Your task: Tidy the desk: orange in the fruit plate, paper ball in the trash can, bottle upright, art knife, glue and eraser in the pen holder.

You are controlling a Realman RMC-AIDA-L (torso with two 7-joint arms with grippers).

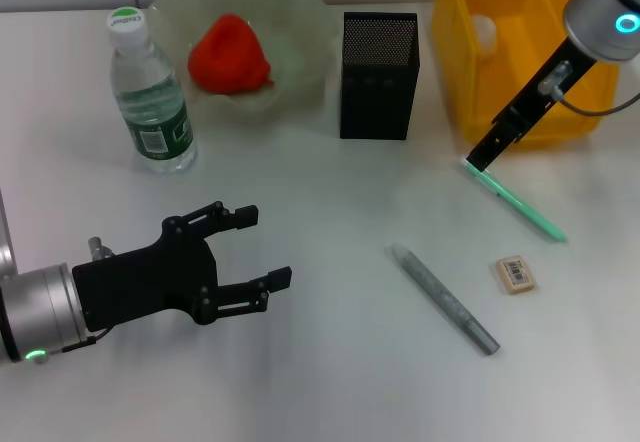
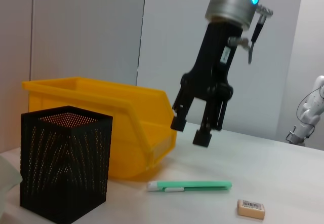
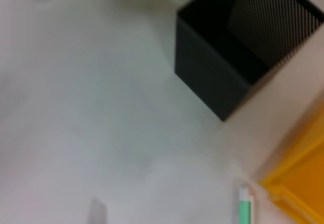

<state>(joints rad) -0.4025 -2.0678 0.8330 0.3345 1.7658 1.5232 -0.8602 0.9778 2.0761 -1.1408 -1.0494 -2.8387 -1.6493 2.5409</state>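
Hovering right gripper (image 2: 195,130): fingers spread, empty, above the knife's white end
Art knife (image 1: 513,200): green, flat on the desk beside the yellow bin (image 1: 520,52)
Left gripper (image 1: 262,247): wide open, well apart

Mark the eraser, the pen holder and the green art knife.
eraser (image 1: 514,273), head view, its labelled top face.
pen holder (image 1: 376,97), head view, its front wall.
green art knife (image 2: 195,185), left wrist view, mid-body.

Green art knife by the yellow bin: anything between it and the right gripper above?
Nothing visible. The open right gripper hangs just above the green art knife, which lies flat on the white table with clear air between, beside the yellow plastic bin.
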